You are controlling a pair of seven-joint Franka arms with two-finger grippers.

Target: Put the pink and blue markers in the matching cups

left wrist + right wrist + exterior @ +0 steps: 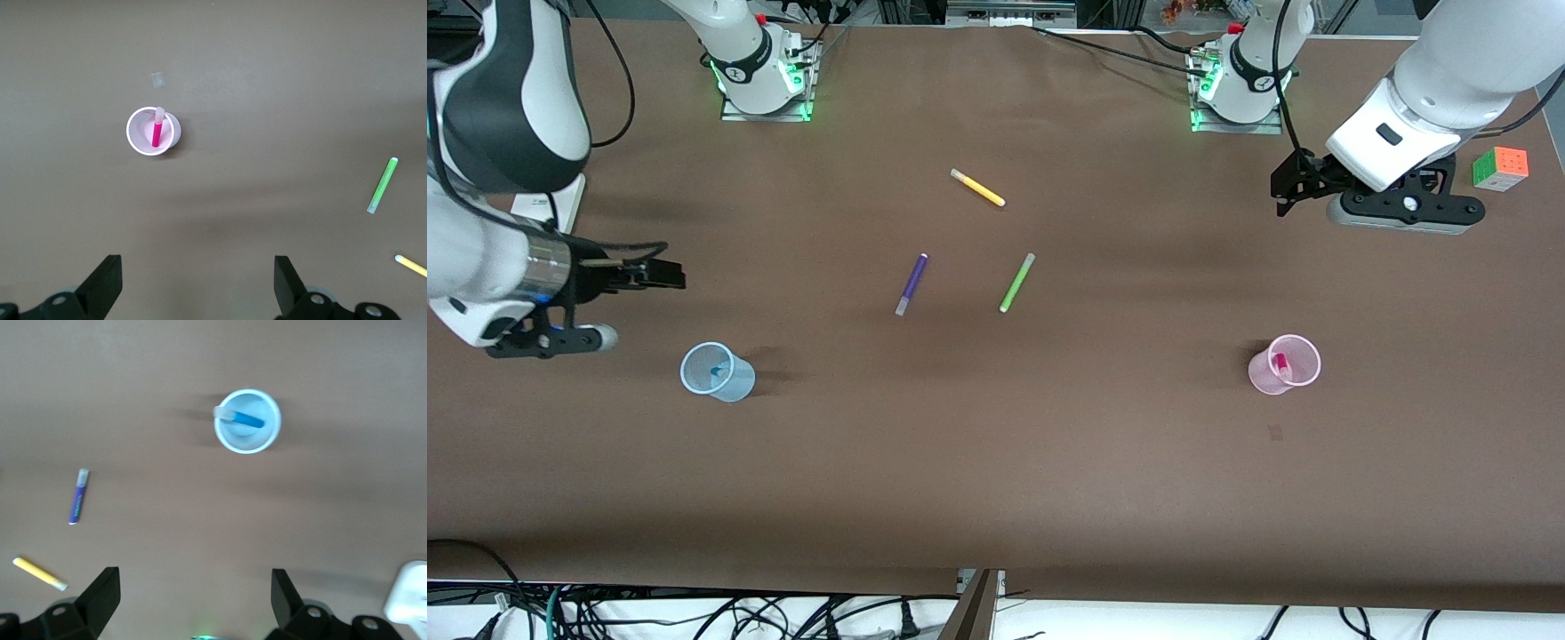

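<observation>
Already the right arm is moving, the left gripper (1282,191) and right gripper (679,276) spread wide and empty. In the upper half of each wrist view, the pink cup (1285,364) is holding the pink marker (156,130), the blue cup (717,372) the blue marker (241,419). Seemingly nothing is left but withdrawing.

In the front view the blue pen (716,371) is a faint smear inside its cup (734,384). Both wrist views crop each gripper's fingers at 6 o'clock.

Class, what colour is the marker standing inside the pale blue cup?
Bright blue marker with a greyish end, in the blue cup; the right wrist view shows it best.
</observation>
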